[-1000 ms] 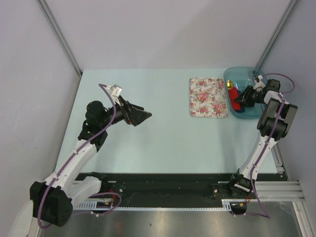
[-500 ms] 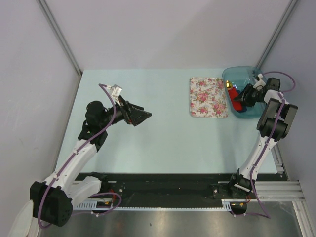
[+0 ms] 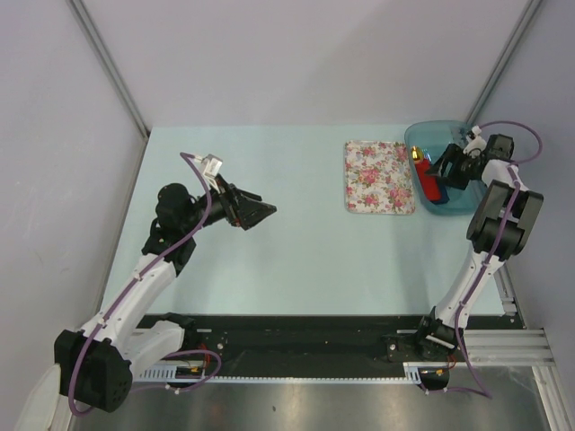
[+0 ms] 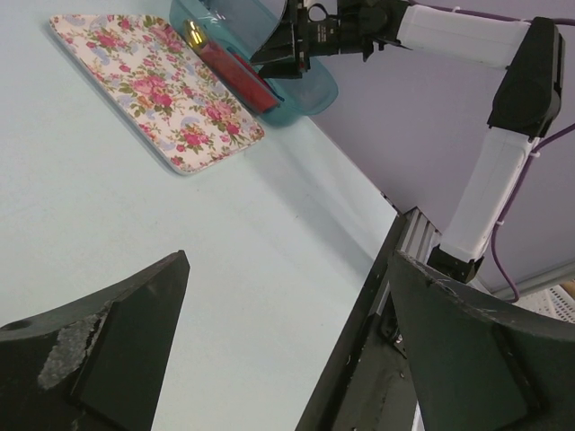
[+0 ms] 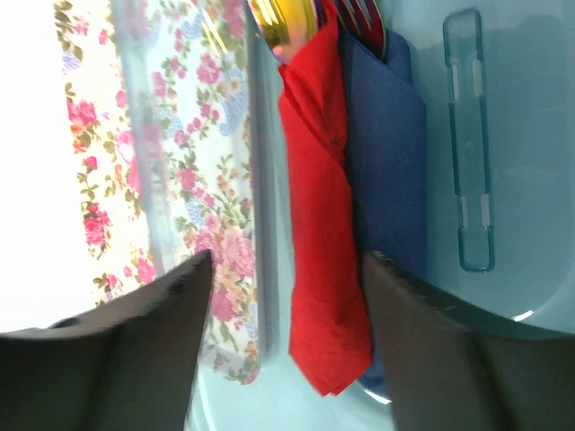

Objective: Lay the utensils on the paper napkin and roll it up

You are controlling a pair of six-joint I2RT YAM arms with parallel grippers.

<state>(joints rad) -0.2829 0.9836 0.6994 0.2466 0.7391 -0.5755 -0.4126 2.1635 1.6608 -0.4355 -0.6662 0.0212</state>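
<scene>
- The right gripper (image 5: 287, 260) is inside the teal bin (image 3: 449, 130). Its jaws are spread wide, one on each side of the paper napkin (image 5: 319, 269), and they grip nothing.
- The red napkin lies folded lengthwise on the bin's floor, on the side nearest the floral mat (image 3: 379, 176). A gold spoon head (image 5: 283, 18) sticks out of its far end.
- A blue napkin (image 5: 386, 153) lies against the red one, deeper in the bin. Beyond it is a clear plastic strip (image 5: 472, 144).
- The left gripper (image 3: 256, 211) hangs over the table (image 3: 296, 242), well away from the bin, with its jaws wide and empty.
- Risk: closing here could pinch the blue napkin along with the red one.
- Risk: thin paper lifted by one fold may open, and the spoon could slide out.
- Risk: the finger on the mat side is near the bin wall and could catch on it.
- No brand, label or writing can be read anywhere.
</scene>
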